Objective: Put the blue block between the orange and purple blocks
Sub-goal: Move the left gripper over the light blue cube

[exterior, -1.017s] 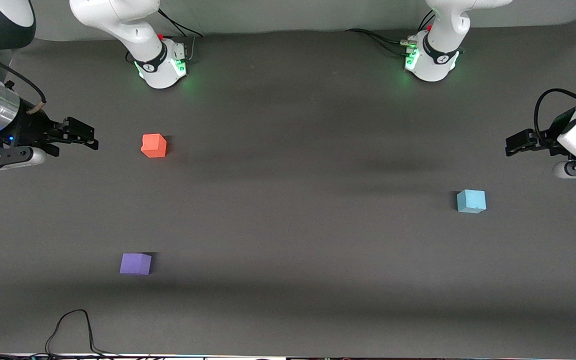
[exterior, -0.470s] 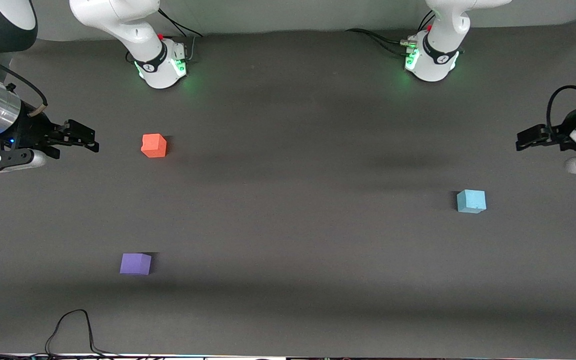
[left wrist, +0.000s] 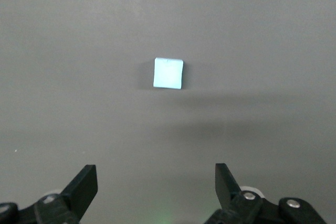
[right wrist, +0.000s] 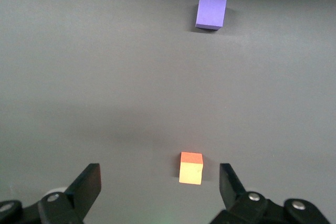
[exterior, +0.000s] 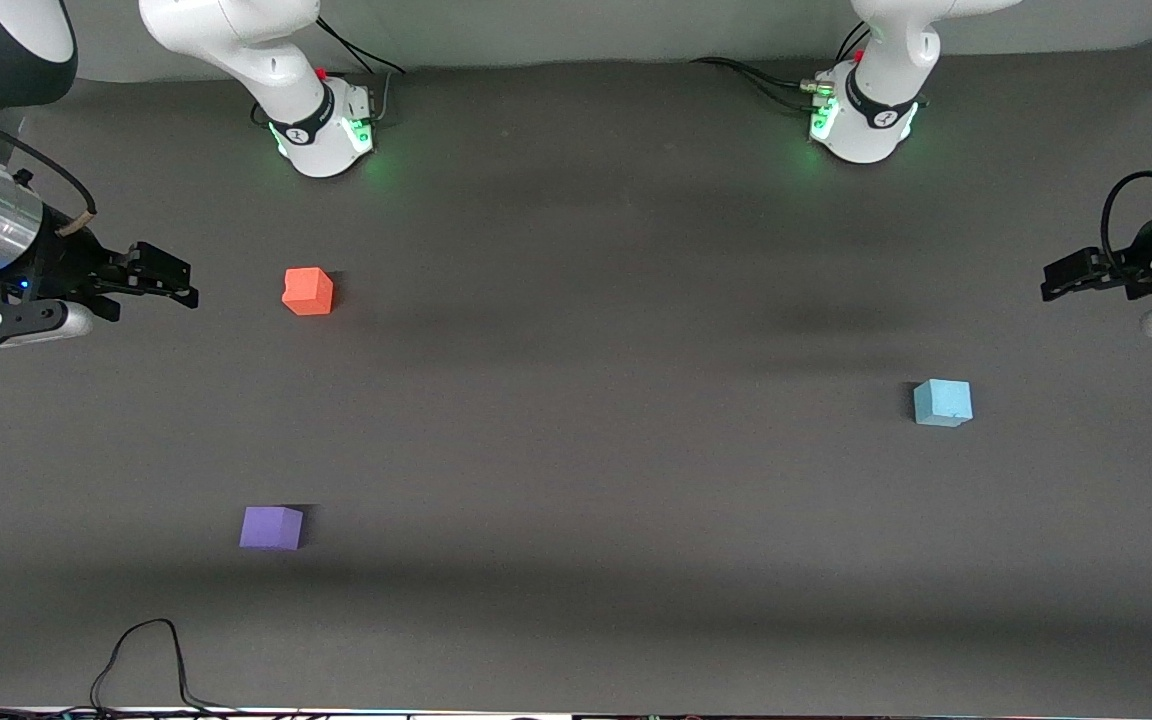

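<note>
Blue block [exterior: 942,402] looks light, squashy foam; pinch opposite flat faces mid-height. Left gripper [left wrist: 156,184] over it, right gripper [right wrist: 160,184] near orange block [right wrist: 190,168], both spread wide, empty.

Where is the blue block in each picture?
Front view: blue block on the dark table mat, toward the left arm's end.
Left wrist view: blue block above the open left gripper.
Right wrist view: not there.
Shared landmark: the mat.

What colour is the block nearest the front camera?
Violet-purple. The purple block shows best in the front view, nearer than the orange block.
</note>
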Motion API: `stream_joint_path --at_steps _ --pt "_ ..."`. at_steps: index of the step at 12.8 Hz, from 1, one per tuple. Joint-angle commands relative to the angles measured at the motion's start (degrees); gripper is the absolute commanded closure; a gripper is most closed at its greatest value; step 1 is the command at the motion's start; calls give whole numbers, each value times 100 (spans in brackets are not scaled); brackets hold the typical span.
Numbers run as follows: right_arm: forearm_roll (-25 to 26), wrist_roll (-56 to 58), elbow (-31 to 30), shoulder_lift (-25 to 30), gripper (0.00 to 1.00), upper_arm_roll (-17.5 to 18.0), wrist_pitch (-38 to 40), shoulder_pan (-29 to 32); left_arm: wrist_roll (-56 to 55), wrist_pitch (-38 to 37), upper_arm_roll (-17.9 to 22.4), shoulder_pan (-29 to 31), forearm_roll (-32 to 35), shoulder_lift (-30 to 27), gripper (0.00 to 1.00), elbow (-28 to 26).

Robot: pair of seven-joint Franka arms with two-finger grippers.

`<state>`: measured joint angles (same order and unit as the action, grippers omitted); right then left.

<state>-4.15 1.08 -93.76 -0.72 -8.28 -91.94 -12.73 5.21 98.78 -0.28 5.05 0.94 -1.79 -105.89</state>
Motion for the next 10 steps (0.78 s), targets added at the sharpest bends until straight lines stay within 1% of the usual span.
stream_joint_path --at_steps 1,3,6,7,9,10 --pt "-94 77 -37 19 0 -7 -61 7 181 815 2 -13 46 -6 0 -693" --pt "-94 77 -37 19 0 -7 -52 7 269 1483 2 -5 46 335 0 -994" --pt "-86 51 -72 19 0 1 -52 -10 366 2336 2 -4 46 1117 0 -1073" --pt "-86 59 -63 2 0 1 -52 7 366 2721 2 -4 46 1311 0 -1204" --pt "-86 59 -90 10 0 1 -52 -1 366 3696 2 4 46 1532 0 -1687" --pt "-86 59 -90 10 0 1 -52 -1 366 4075 10 4 46 1689 0 -1828"
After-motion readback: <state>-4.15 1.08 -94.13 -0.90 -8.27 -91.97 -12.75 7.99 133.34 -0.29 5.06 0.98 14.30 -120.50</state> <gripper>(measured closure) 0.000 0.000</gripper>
